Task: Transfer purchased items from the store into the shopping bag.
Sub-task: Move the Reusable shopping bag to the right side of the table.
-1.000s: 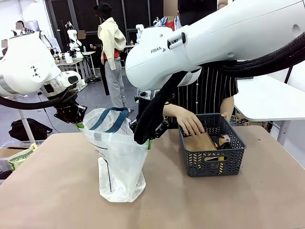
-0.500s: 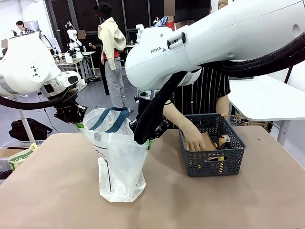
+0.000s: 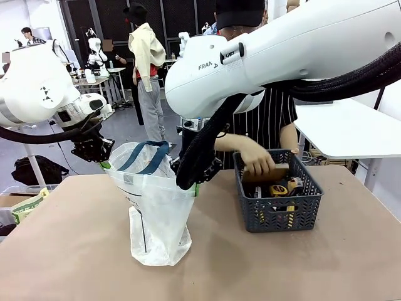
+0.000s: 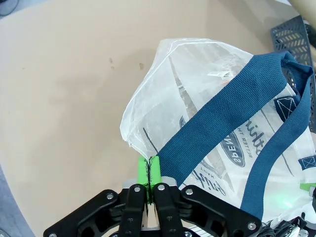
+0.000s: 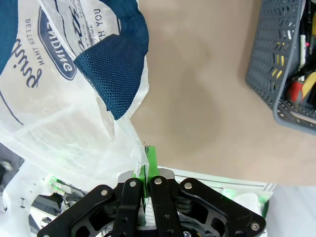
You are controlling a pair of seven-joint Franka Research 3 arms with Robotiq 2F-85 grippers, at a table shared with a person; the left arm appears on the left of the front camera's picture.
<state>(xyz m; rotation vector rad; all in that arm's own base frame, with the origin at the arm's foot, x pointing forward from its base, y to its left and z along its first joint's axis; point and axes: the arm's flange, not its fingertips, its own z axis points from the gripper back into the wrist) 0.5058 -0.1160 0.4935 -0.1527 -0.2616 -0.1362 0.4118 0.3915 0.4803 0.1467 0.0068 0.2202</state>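
At mid-frame, left gripper [image 4: 149, 167] and right gripper [image 5: 146, 162] pinch the shopping bag [image 3: 156, 207] open, seemingly empty; a person's hand [image 3: 257, 163] holds a tan notebook [image 3: 274, 173] over the stocked basket [image 3: 282, 213]

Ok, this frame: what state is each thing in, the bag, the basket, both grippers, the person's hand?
shopping bag, upright on the table, mouth held open.
left gripper, shut on the bag's rim.
right gripper, shut on the opposite rim.
grey basket, on the table, partly filled.
person's hand, inside the basket, gripping a tan notebook.
yellow tape measure, lying in the basket.
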